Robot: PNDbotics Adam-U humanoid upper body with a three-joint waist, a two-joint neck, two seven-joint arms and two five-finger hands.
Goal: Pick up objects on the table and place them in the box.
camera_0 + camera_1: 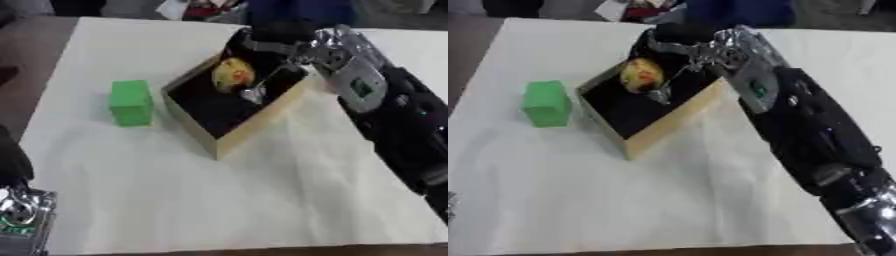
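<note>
While right hand (262,47) grasps yellow object (233,73) above box (249,127), green block (131,102) just beside.

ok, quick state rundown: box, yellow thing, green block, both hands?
box: upright on the table, open top, dark inside.
yellow object: in the right hand, above the box.
green block: on the table, left of the box, apart from it.
right hand: over the box's far end; fingers unclear.
left hand: idle at lower left corner, only partly showing.
</note>
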